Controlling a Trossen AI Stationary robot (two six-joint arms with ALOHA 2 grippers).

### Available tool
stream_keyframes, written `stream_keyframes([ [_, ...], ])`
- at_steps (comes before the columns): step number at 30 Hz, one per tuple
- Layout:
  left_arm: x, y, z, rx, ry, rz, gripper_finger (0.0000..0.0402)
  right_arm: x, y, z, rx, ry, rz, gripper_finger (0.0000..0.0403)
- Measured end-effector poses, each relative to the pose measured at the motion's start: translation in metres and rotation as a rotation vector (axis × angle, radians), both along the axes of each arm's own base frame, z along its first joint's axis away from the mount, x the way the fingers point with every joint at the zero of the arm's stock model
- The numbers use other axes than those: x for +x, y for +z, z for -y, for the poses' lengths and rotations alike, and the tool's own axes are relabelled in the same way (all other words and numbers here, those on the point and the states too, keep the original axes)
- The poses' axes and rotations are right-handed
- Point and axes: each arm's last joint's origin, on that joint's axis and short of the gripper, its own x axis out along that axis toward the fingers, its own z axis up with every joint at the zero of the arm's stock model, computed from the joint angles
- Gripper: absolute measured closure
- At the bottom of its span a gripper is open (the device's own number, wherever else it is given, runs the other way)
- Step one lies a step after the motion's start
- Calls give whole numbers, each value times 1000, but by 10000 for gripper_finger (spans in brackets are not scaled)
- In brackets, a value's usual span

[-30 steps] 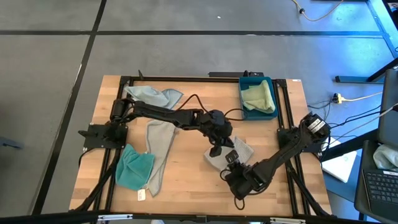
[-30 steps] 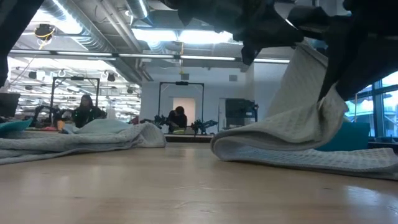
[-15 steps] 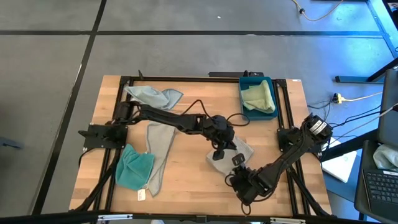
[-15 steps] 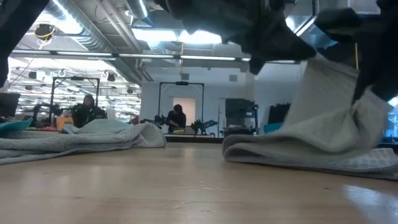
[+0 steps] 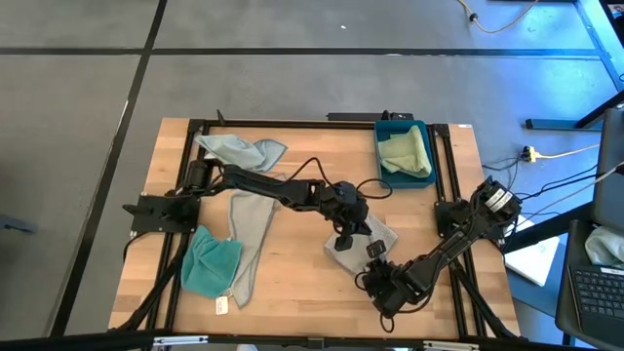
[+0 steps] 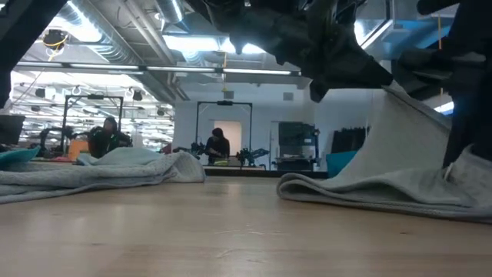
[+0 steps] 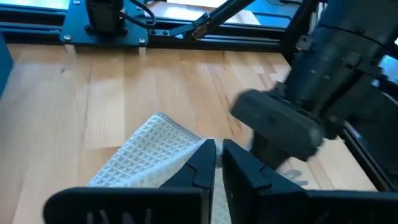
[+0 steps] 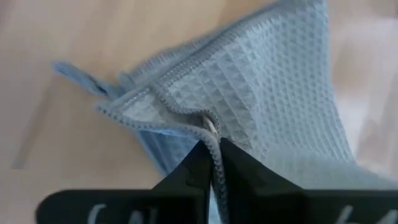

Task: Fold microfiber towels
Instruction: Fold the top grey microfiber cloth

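Folding on the tabletop (image 5: 292, 283), both arms work one light grey towel (image 5: 363, 241): the left end effector (image 5: 343, 237) is right over its middle, fingers nearly together, any grip hidden. The right end effector (image 5: 374, 252), at the near edge, pinches the hem between barely parted fingers (image 8: 198, 163). Best release only once edges align, then lift straight clear.

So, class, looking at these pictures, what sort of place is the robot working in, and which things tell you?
Probably a robotics lab or workshop in a large open hall. The wooden table sits in a black metal frame, other rigs and seated people show behind it, and exposed ducts and strip lights run overhead.
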Motion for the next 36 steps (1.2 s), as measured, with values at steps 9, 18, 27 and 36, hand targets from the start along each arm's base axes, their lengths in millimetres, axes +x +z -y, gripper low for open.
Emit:
stream_keyframes([
  [9, 0, 0, -5, 0, 10, -7, 346, 4, 11, -4, 14, -34, 11, 269],
  [18, -23, 28, -12, 53, -24, -89, 335, -5, 44, -4, -127, -134, -44, 234],
  [27, -47, 22, 8, 64, -72, -294, 335, -14, 45, -8, -145, -119, -84, 245],
  [36, -55, -7, 44, 139, -54, -296, 335, -9, 24, 11, -200, -274, 120, 245],
])
